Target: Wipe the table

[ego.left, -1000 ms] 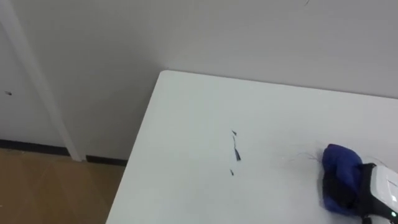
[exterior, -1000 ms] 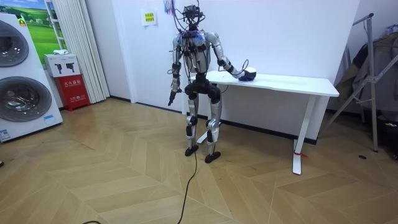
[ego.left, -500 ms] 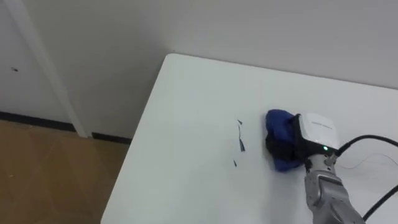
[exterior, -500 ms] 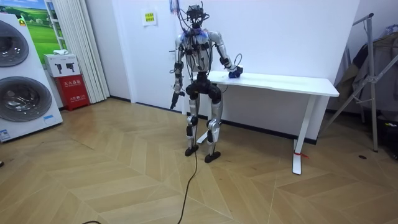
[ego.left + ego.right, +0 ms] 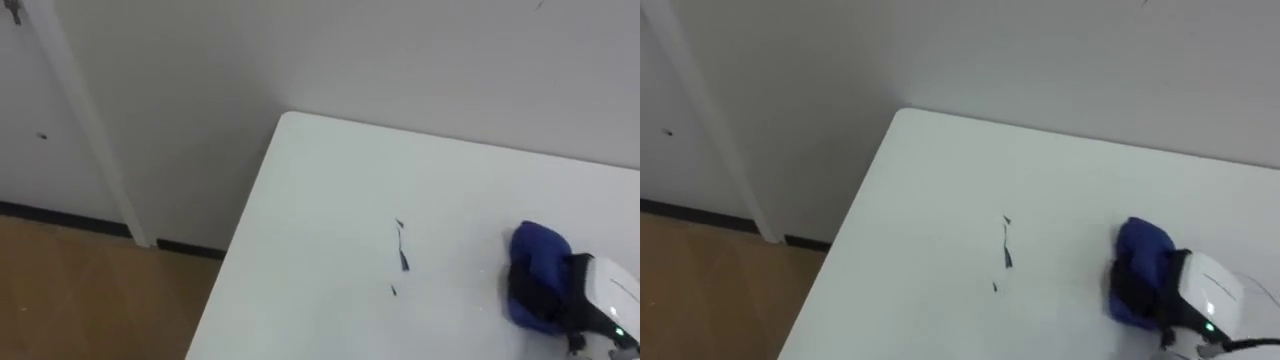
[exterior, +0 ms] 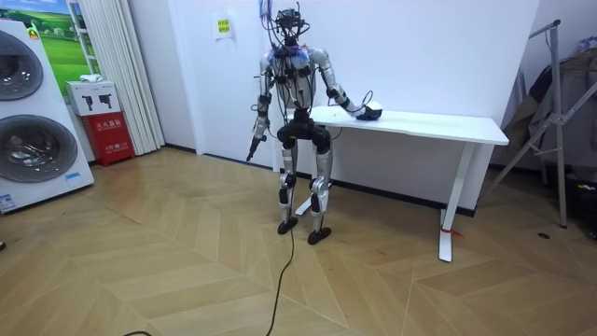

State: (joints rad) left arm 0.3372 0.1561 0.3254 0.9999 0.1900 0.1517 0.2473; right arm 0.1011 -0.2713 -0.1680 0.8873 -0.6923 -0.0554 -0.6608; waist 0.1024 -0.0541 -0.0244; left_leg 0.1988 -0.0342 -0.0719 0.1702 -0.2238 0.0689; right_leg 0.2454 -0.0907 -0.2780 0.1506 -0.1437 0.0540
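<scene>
Blue cloth (image 5: pixel 534 262) in outstretched right hand (image 5: pixel 603 297)

Lighting: bright, even, diffuse indoor illum.
Eye views: white table (image 5: pixel 330 200) top is the brightest area, uniformly lit (no glare spots); wall (image 5: pixel 300 50) behind reads a shade dimmer, w/ no hard shadow edges. Blue cloth (image 5: pixel 535 255) is lit on its upper face, dark at its lower right side. Room view: wood floor (image 6: pixel 187 261) carries a faint sheen near the centre; soft shade lies under the table, approx. along the wall base, so light falls from above.
</scene>
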